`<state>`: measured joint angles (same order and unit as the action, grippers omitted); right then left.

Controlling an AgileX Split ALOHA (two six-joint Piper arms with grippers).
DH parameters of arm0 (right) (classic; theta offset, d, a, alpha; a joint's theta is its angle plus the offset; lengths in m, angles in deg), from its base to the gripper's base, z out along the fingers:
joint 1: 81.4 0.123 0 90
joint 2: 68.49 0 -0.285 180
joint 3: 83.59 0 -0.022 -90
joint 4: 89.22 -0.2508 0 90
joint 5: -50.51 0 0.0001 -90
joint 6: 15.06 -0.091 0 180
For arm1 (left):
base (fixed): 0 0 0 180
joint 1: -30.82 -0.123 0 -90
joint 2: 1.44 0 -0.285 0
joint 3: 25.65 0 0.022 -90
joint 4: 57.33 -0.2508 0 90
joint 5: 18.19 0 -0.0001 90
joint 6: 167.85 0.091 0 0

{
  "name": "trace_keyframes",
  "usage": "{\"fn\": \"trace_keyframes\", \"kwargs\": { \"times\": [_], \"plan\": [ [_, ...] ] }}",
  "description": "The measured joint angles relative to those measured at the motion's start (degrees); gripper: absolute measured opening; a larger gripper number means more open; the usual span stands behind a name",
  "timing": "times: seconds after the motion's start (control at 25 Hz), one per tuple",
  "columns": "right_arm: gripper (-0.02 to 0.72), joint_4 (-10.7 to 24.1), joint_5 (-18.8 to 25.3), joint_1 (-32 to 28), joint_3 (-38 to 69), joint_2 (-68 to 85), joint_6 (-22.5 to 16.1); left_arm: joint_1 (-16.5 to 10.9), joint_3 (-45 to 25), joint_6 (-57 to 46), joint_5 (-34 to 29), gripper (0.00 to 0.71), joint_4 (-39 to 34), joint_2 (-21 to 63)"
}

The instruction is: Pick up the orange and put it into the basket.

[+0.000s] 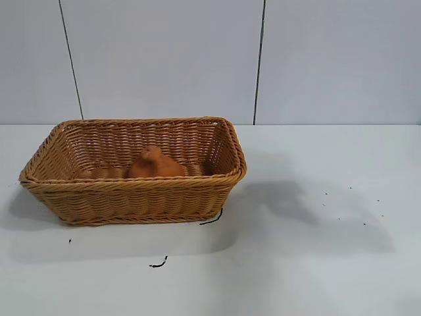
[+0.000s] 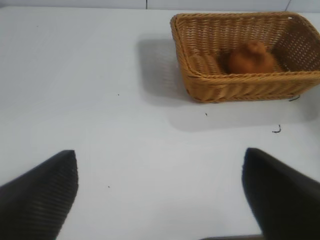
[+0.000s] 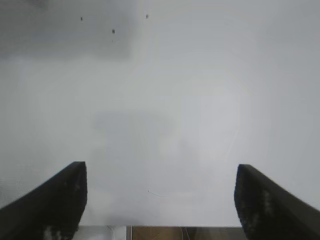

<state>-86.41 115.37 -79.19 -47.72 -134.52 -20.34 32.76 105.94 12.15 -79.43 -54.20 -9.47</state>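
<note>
Small black scuffs (image 1: 158,264) on white surface (image 1: 316,263) just before tan woven wicker basket (image 1: 131,197); matte orange-brown lump of an orange (image 1: 154,164) inside. Left gripper (image 2: 160,195) and right gripper (image 3: 160,200) above bare surface, jaws apart, empty.

Only fingertips show. The left gripper (image 2: 160,195) has 2 black, wedge-shaped fingers (image 2: 42,197) with finely ribbed faces at the lower corners. The right gripper (image 3: 160,200) has 2 dark, flat-sided fingers (image 3: 52,202) with pale scuffs near the bottom edge.
</note>
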Motion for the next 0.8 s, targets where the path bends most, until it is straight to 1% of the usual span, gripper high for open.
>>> {"fn": "trace_keyframes", "kwargs": {
  "times": [0.16, 0.2, 0.48, 0.8],
  "plan": [
    [0.582, -0.05, -4.8, 0.0, 9.14, 13.35, 0.0, 0.0, 0.0, 0.0, -0.06, 0.639, 0.0, 0.0],
    [0.582, -0.12, -5.4, 0.0, 10.98, 16.87, 0.0, 0.0, 0.0, 0.0, -0.06, 0.639, 0.0, 0.0],
    [0.582, -0.17, -6.36, 0.0, 12.39, 37.78, 0.07, 0.0, 0.0, 0.0, -0.06, 0.639, 0.0, 0.0],
    [0.582, -0.17, -6.34, 0.0, 12.68, 56.73, 0.26, 0.0, 0.0, 0.0, -0.06, 0.639, 0.0, 0.0]
  ]
}}
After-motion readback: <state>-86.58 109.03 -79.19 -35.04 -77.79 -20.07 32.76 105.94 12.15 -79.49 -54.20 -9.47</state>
